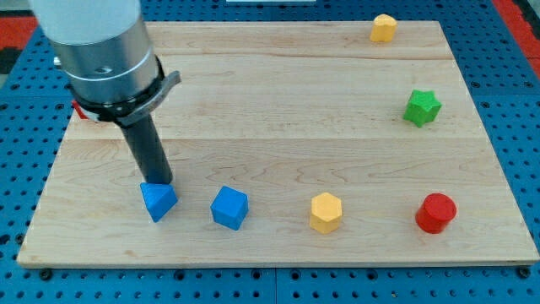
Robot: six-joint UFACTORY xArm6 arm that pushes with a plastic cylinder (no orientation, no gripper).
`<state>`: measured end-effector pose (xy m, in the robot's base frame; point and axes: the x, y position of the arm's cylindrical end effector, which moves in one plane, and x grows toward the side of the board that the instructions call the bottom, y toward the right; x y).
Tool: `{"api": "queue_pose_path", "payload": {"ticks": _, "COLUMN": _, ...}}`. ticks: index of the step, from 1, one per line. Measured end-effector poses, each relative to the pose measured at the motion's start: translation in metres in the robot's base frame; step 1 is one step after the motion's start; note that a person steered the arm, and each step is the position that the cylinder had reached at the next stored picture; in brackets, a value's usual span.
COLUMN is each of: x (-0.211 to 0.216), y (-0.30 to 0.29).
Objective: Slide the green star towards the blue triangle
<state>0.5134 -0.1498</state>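
From the one camera view, the wooden table (278, 84) lies flat with seven blocks spread over it. The dark rod comes down from the arm's grey cylinder at the view's upper left, and my tip (162, 183) sits right at the top edge of the blue triangle (159, 201), seemingly touching it from behind. There is no claw on this arm at all, so nothing can be apart, together or clamped; the rod only pushes.

The green star (422, 108) is far off at the view's right, near the table's edge and well apart from the tip. Between it and the blue triangle runs open wood, while the blue cube (229, 208), the yellow hexagon (326, 212) and the red cylinder (436, 213) stand in a loose row along the view's bottom, level with the triangle. Another yellow block (384, 28) sits at the view's top right, out of the way.

As I judge it, the tip is at the goal end of the job, not the working end: to slide the star it would need to get round to the star's right side and push leftward and downward. The bottom row is the risk, since a low path could knock the hexagon or the cube
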Motion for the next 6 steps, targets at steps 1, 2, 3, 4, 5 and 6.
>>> {"api": "queue_pose_path", "payload": {"ticks": 1, "x": -0.005, "y": 0.011}}
{"api": "queue_pose_path", "payload": {"ticks": 2, "x": -0.046, "y": 0.067}}
{"api": "queue_pose_path", "payload": {"ticks": 3, "x": -0.064, "y": 0.194}}
{"api": "queue_pose_path", "payload": {"ticks": 4, "x": -0.042, "y": 0.263}}
{"api": "queue_pose_path", "payload": {"ticks": 5, "x": -0.083, "y": 0.366}}
{"api": "queue_pose_path", "payload": {"ticks": 6, "x": -0.105, "y": 0.436}}
